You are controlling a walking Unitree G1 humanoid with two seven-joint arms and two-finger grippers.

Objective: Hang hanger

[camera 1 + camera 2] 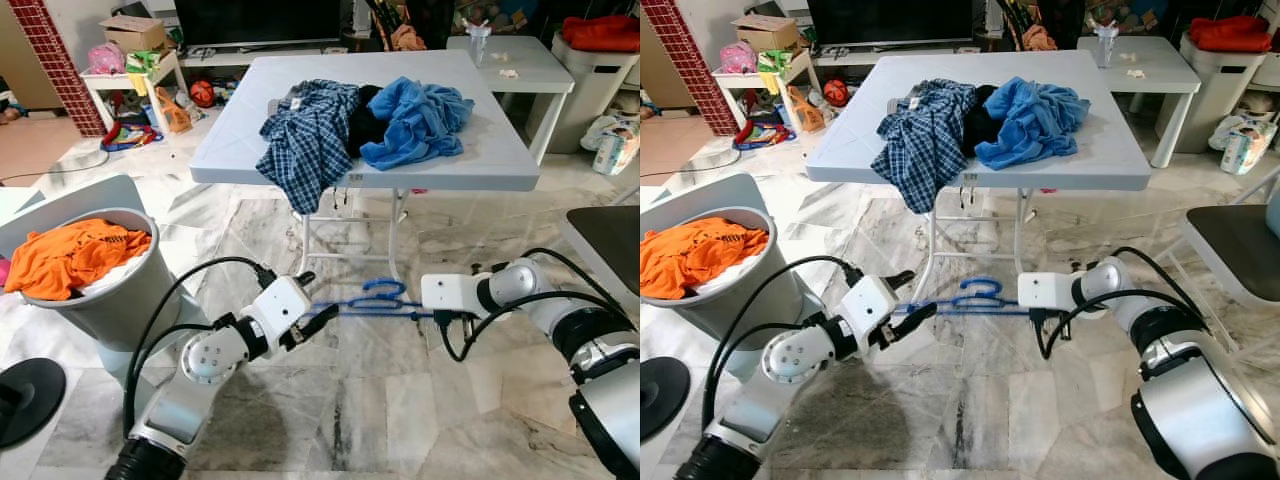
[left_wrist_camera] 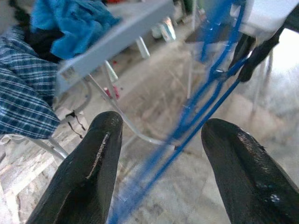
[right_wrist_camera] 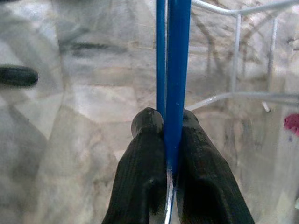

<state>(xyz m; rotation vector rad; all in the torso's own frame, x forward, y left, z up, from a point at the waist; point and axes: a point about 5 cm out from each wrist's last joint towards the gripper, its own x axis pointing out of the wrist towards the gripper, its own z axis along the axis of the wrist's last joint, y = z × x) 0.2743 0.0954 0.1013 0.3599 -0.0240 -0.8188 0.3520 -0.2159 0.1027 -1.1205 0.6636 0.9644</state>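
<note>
One gripper holds a thin blue hanger (image 1: 372, 298) over marble floor: right gripper (image 3: 168, 140) pinched shut on it, left gripper (image 2: 161, 140) open around it. Beyond, crumpled shirts (image 1: 360, 125) heap a pale plastic surface (image 1: 240, 150).

Bright even daylight, blurred left wrist view

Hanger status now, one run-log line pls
hanger: blue, held level in front of table | right gripper: shut on hanger | left gripper: open, fingers astride other end | hung: not yet
</note>
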